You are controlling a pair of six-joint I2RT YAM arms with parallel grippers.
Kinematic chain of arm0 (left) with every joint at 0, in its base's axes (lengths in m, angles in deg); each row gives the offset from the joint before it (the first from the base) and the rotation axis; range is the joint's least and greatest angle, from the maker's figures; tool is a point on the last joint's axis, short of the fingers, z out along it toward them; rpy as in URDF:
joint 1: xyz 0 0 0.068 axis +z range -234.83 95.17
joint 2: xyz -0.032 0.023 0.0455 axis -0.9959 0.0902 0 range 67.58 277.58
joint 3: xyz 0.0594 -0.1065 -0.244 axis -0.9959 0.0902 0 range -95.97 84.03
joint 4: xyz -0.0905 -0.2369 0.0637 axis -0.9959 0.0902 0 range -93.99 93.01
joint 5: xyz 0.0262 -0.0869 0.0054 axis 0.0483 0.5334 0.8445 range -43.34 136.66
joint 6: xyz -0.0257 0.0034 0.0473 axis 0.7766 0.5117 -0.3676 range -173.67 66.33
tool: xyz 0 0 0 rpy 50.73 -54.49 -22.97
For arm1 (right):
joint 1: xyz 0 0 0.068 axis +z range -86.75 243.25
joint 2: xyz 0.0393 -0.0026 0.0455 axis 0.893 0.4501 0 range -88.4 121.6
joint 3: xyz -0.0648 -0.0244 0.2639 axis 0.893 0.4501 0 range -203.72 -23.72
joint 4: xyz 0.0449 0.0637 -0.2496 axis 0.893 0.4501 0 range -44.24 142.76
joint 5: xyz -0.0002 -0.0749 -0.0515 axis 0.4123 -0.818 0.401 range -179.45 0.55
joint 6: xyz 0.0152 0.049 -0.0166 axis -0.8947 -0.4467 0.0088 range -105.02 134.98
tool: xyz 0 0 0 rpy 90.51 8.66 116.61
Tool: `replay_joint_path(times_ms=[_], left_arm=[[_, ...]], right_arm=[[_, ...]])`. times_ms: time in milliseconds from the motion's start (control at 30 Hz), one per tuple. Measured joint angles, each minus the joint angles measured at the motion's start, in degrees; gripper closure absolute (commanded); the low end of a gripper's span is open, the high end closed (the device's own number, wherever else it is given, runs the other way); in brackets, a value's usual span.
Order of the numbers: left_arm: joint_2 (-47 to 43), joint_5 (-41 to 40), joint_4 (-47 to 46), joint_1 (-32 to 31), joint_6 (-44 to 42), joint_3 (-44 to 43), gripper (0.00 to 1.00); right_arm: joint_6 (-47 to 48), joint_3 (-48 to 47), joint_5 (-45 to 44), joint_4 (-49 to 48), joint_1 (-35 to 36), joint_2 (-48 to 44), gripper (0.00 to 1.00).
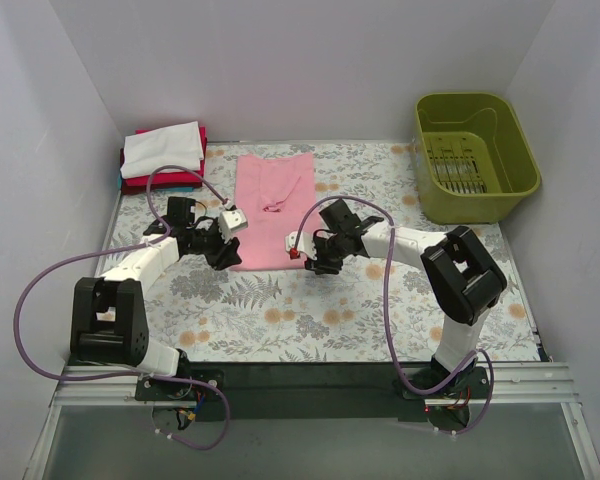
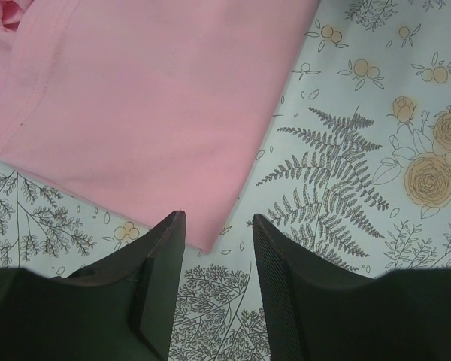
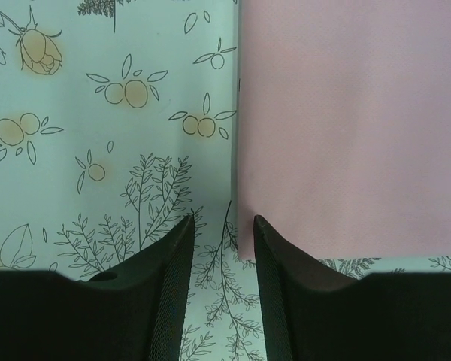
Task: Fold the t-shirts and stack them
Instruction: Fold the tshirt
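Note:
A light pink t-shirt (image 1: 272, 205) lies flat in a long folded strip on the floral table cloth. It also shows in the left wrist view (image 2: 135, 105) and in the right wrist view (image 3: 353, 120). My left gripper (image 1: 226, 256) is open and empty at the strip's near left corner; that corner lies below my fingertips (image 2: 218, 226). My right gripper (image 1: 310, 260) is open and empty at the near right corner (image 3: 224, 226). A stack of folded shirts, white (image 1: 162, 150) on red (image 1: 170, 180) on teal, sits at the back left.
An olive-green plastic basket (image 1: 477, 195) stands at the back right. White walls close in the table on three sides. The floral table cloth (image 1: 310, 320) covers the surface up to the black front rail.

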Motion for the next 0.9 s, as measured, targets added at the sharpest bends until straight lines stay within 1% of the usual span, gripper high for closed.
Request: replay_joint_path(times_ms=[233,300,433,467,567,600,733,900], left_arm=[[-0.02,0.02,-0.28,0.0,0.2,0.0,0.6],[-0.02,0.0,-0.33,0.0,-0.37,0.0,0.6],[0.11,0.02,0.44,-0.17,-2.95,0.0,0.6],[0.24,-0.02,0.79,-0.39,-3.78,0.0,0.6],[1.09,-0.28,1.55,-1.49,-5.84,0.0,0.6],[1.49,-0.46,1.77,-1.9,-6.56,0.0,0.6],[2.69,-2.14,1.6,-3.34,-8.96,0.63,0.6],[4.31,-5.33,0.35,-4.26,-12.52,2.93,0.6]], right_arm=[[0.26,-1.6,-0.11,0.2,-0.02,0.0,0.58],[0.48,-1.6,-0.26,0.26,-0.02,0.02,0.61],[1.16,-1.62,-0.85,0.48,-0.02,0.9,0.69],[1.53,-1.6,-1.16,0.48,-0.04,1.49,0.74],[2.38,-2.4,-1.07,0.07,-0.52,2.67,0.8],[2.56,-2.62,-1.09,0.0,-0.63,2.91,0.86],[3.37,-3.85,-1.07,-0.42,-0.94,4.04,0.98],[3.63,-3.87,-0.63,-0.59,-1.16,4.11,0.99]])
